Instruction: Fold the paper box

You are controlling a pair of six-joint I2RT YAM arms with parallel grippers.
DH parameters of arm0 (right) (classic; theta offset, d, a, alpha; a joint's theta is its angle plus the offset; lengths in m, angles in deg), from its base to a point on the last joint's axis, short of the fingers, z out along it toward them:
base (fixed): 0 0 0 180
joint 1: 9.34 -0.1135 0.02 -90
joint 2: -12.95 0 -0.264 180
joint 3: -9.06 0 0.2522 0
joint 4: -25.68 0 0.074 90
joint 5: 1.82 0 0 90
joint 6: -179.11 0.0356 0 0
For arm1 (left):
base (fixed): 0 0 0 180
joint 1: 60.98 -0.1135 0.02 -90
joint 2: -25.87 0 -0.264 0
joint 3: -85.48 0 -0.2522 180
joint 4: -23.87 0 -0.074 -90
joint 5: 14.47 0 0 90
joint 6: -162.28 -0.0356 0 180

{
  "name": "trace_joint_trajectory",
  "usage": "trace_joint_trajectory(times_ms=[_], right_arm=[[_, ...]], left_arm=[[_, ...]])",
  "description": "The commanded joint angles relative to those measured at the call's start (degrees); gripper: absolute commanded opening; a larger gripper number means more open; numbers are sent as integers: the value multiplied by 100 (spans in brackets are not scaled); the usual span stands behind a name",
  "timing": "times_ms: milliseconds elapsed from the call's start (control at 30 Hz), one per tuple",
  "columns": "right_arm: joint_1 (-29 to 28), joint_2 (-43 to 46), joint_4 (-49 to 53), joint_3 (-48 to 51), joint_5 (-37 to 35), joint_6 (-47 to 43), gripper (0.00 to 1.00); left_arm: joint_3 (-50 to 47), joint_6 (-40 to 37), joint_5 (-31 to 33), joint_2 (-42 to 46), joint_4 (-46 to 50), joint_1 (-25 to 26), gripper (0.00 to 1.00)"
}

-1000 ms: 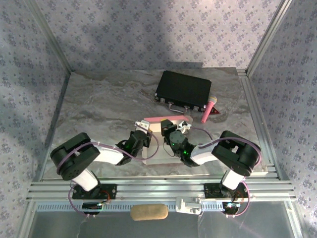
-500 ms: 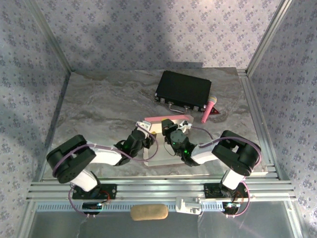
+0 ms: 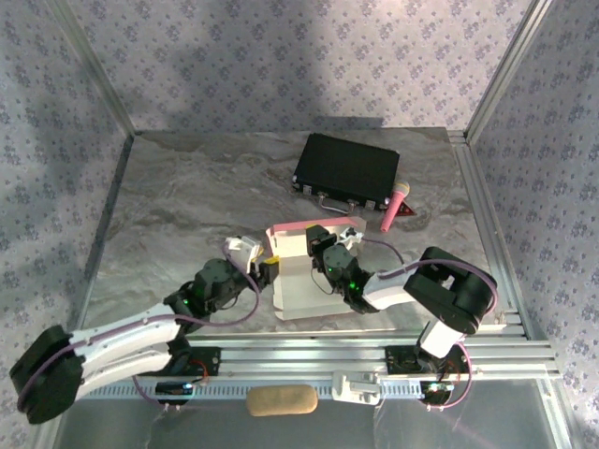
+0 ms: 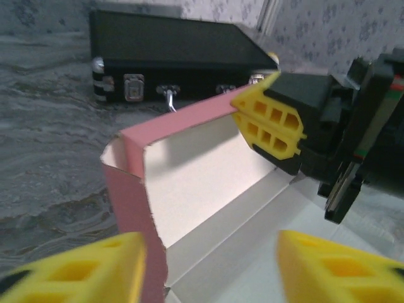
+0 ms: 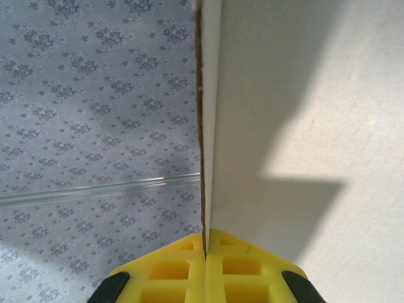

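Right wrist: right fingers (image 5: 170, 273) pinching paper box (image 5: 303, 95) wall edge; left wrist: left fingers (image 4: 82, 271) spread near corner

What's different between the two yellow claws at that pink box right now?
The left gripper stands open, yellow fingers apart, gripping nothing; the right gripper is shut, pinching the raised back wall of the paper box. The left gripper hangs by the box's left side wall; the right gripper sits on the back wall's top edge. Both have the same yellow, ribbed fingers.
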Motion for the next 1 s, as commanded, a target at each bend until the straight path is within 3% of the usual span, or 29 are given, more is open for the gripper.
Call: trace_joint_trajectory(times_ms=[0,100,200,300,500,967], right_arm=[[31,65,210,53,-30,-60,0],[26,73,219,35,-16,-74,0],[10,83,235,38,-40,-89,0],[-6,66,234,30,-41,-90,0],[11,81,251,18,-23,-93,0],[25,-18,249,-5,19,-89,0]], left_arm=[[-352,317,56,444,562,-297,45],[-433,452,-54,610,685,-677,39],[-250,609,-436,206,745,-1256,32],[50,543,-1178,-688,369,-1672,37],[585,146,-1900,-2190,-497,-1593,42],[882,-99,-1815,-2669,-753,-1187,34]])
